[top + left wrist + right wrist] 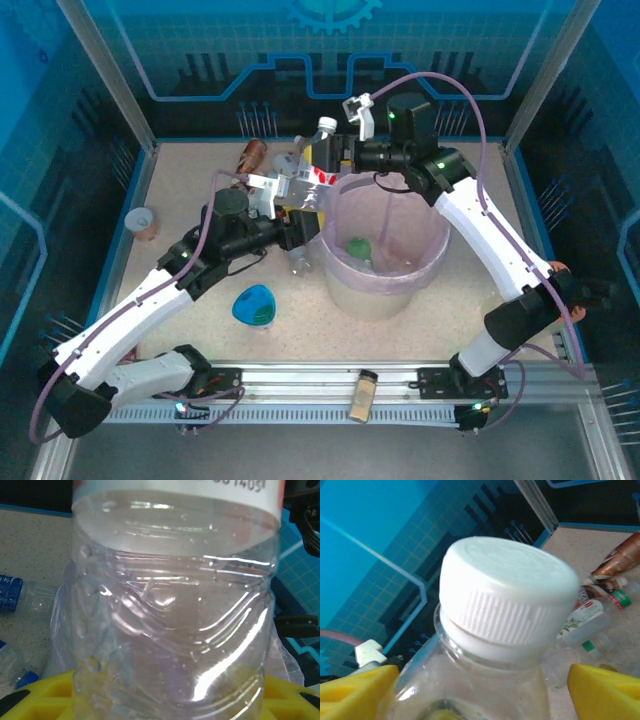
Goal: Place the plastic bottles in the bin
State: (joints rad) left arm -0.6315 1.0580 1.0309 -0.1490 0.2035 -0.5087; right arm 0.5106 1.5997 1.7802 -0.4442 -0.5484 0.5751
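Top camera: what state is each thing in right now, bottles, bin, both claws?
held bottle: capped, lifted beside the bin.
left claw: shut on the held bottle.
right claw: open, straddling the cap.
bin: upright, a green item inside.
brown bottle: lying on the table.

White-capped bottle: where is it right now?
In the top view, the white-capped bottle is held up by the left gripper at the far-left rim of the bin, with the open right gripper straddling its neck.
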